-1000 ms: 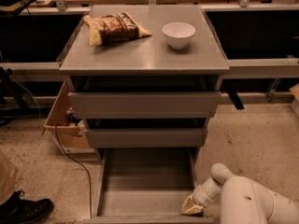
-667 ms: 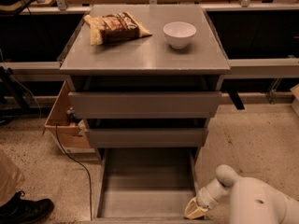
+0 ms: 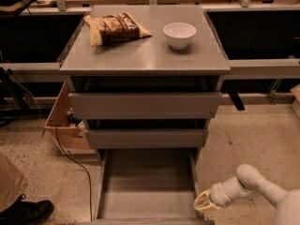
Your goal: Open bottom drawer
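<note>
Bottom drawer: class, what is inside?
The bottom drawer shows only bare grey floor; its rear is hidden beneath the middle drawer. The end effector sits outside its front corner.

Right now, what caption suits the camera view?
Bottom drawer pulled out, the tool beside its front right corner; snack bag and white bowl on the cabinet top.

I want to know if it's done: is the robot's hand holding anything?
Nothing that shows. The gripper is by the right front corner of the open bottom drawer.

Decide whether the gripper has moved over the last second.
Yes. The gripper has slid slightly right, off the bottom drawer's right front corner, judged against the cabinet, which has not moved.
</note>
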Controlling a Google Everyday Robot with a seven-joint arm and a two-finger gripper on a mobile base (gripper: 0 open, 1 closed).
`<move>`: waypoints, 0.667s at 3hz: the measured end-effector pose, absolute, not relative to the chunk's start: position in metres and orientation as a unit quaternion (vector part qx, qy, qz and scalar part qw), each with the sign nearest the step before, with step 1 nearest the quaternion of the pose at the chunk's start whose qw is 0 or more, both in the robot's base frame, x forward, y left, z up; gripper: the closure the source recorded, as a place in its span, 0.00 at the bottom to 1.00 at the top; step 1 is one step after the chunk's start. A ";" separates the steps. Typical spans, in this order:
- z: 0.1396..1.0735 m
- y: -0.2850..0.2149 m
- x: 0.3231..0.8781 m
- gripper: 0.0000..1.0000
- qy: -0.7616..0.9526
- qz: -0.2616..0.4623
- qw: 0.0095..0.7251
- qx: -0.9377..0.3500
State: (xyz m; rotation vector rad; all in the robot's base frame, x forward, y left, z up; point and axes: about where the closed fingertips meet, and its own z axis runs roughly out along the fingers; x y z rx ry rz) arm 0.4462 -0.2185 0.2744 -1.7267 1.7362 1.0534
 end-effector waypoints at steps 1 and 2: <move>0.373 -0.251 0.464 1.00 0.609 0.318 0.332 -0.646; 0.389 -0.263 0.468 1.00 0.611 0.302 0.338 -0.649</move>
